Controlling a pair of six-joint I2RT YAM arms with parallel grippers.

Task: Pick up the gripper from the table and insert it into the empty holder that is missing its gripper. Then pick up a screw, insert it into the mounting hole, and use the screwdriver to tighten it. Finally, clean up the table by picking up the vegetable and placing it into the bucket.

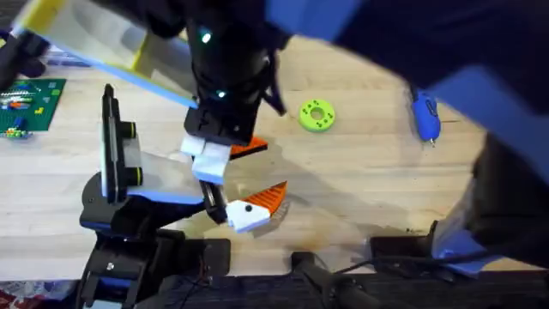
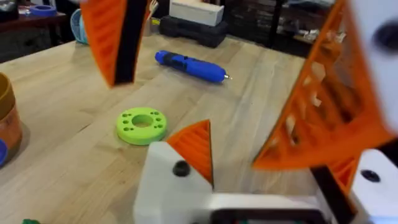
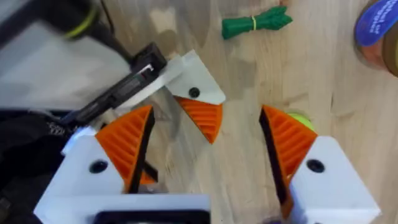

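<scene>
My left gripper's finger, an orange ribbed wedge on a white block (image 3: pixel 194 81) with a dark hole (image 2: pixel 181 168), is above the table (image 1: pixel 360 189). Its base touches the black tip of the holder (image 1: pixel 116 163). My right gripper (image 3: pixel 206 109) hangs open just above it (image 1: pixel 214 159), one orange finger on each side. The blue screwdriver (image 1: pixel 425 116) lies far right, also seen from the left wrist (image 2: pixel 189 65). The green vegetable (image 3: pixel 255 22) lies beyond the gripper, near the orange bucket (image 3: pixel 379 31). No screw is in view.
A lime-green ring (image 1: pixel 316 115) lies between the gripper and the screwdriver. A green circuit board (image 1: pixel 30 103) sits at the far left. The right arm looms large and blurred across the upper right of the overhead view.
</scene>
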